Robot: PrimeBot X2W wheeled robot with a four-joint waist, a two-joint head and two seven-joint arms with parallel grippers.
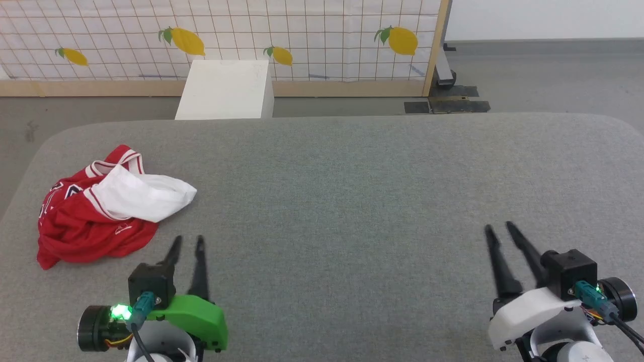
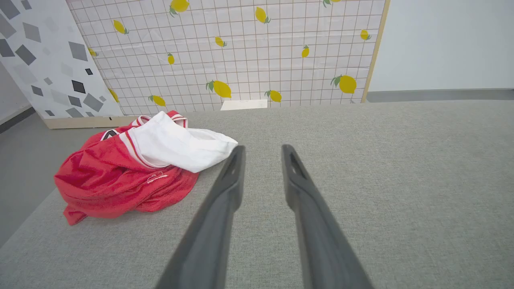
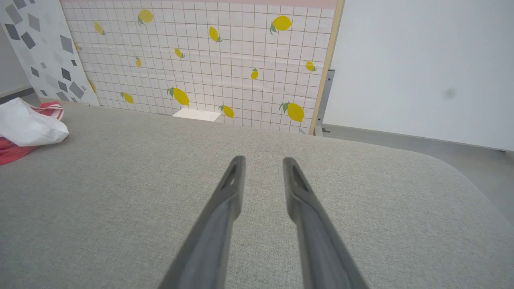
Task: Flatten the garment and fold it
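The garment (image 1: 95, 221) lies crumpled in a heap at the left of the grey table (image 1: 352, 191), red cloth with a white sleeve on top and striped trim showing. In the left wrist view the garment (image 2: 120, 176) sits just left of my fingers. My left gripper (image 1: 188, 242) hovers near the front edge, just right of the heap, open with nothing between its fingers. Far to the right my right gripper (image 1: 499, 227) is open and empty too. The right wrist view catches the garment (image 3: 28, 128) at its left edge.
A white box (image 1: 224, 90) stands on the floor behind the table. A lemon-patterned screen (image 1: 221, 40) with a wooden frame closes off the back. Grey floor lies beyond the table's rounded right corner (image 3: 461, 172).
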